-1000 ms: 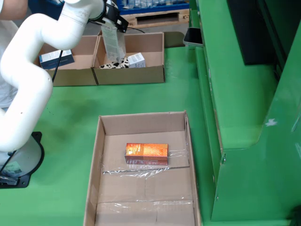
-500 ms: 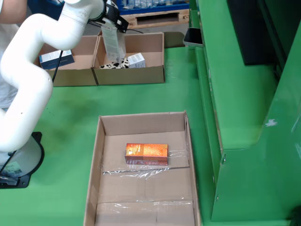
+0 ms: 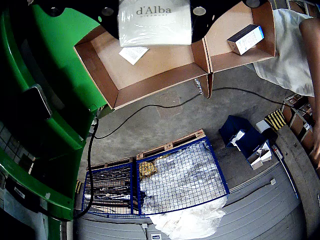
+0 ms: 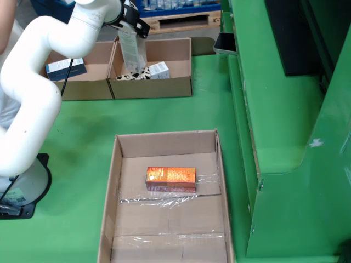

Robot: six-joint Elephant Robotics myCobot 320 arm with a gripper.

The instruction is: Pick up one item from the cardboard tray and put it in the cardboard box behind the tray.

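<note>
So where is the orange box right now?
In the fixed view, the orange box lies alone in the big cardboard tray near the front, on clear tape, far from the gripper.

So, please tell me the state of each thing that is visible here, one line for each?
gripper: holding the white d'Alba box, above the right cardboard box
white d'Alba box: held, hanging
right cardboard box: open, items inside
left cardboard box: open, one box inside
cardboard tray: open
orange box: lying in tray
</note>
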